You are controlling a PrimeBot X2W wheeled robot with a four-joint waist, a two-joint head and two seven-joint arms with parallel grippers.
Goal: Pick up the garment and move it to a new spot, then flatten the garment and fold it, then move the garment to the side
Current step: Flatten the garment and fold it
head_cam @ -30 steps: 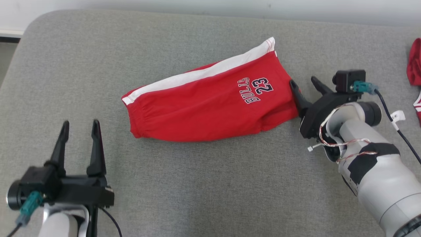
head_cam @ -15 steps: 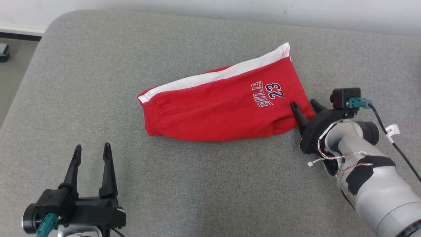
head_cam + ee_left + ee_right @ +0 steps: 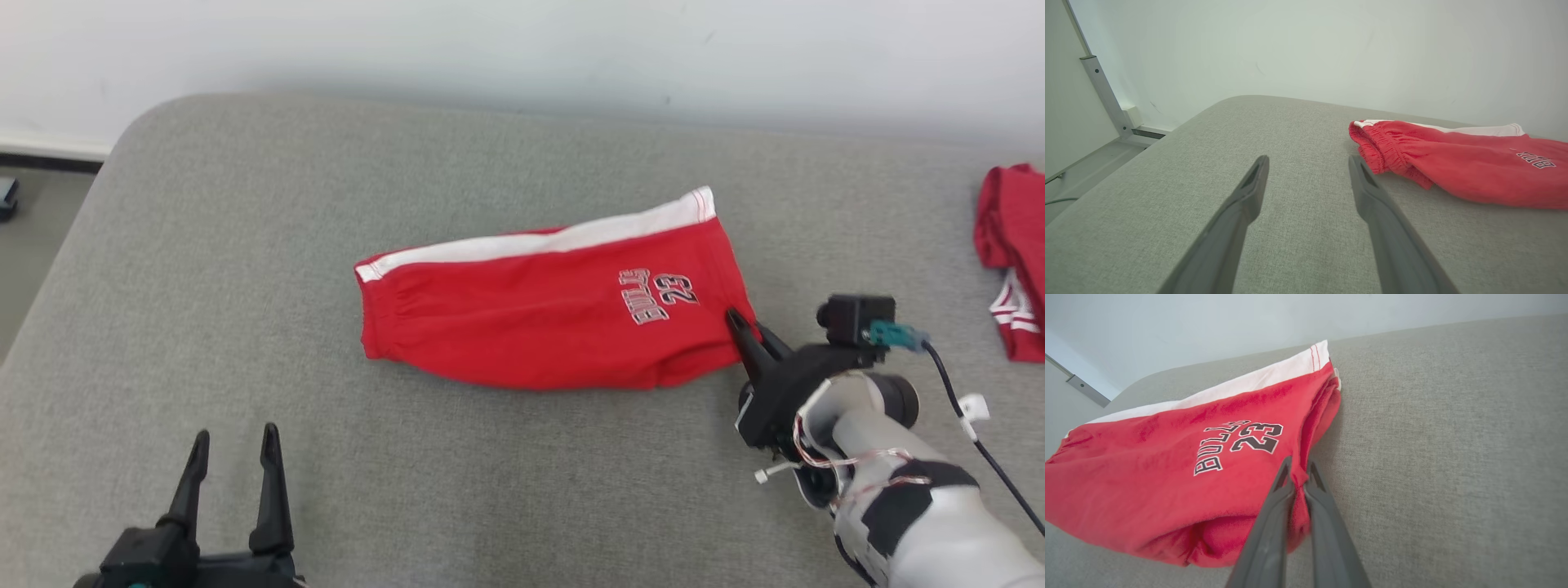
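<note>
Overhead, in the head view, the red garment (image 3: 547, 327), a pair of shorts with a white side stripe and a "BULLS 23" print, lies in layers near the middle of the grey padded surface (image 3: 490, 490), with its waistband to the left and its leg hem to the right. The right gripper (image 3: 747, 328) reaches in from the near right, its fingers pinched together on the garment's near right corner. The left gripper (image 3: 235, 437) sits at the near left, fingers spread and holding nothing, well apart from the garment. Another red cloth (image 3: 1011, 245) lies at the right edge of the surface, and a pale wall (image 3: 490, 49) runs along the far side. In the left wrist view, the left gripper (image 3: 1308, 161) stands wide apart above bare surface (image 3: 1167, 183), with the gathered waistband end of the garment (image 3: 1453, 171) ahead and to the right. In the right wrist view, the right gripper (image 3: 1298, 473) is clamped on a raised fold of the garment (image 3: 1147, 477) at its hem, just below the printed number.
</note>
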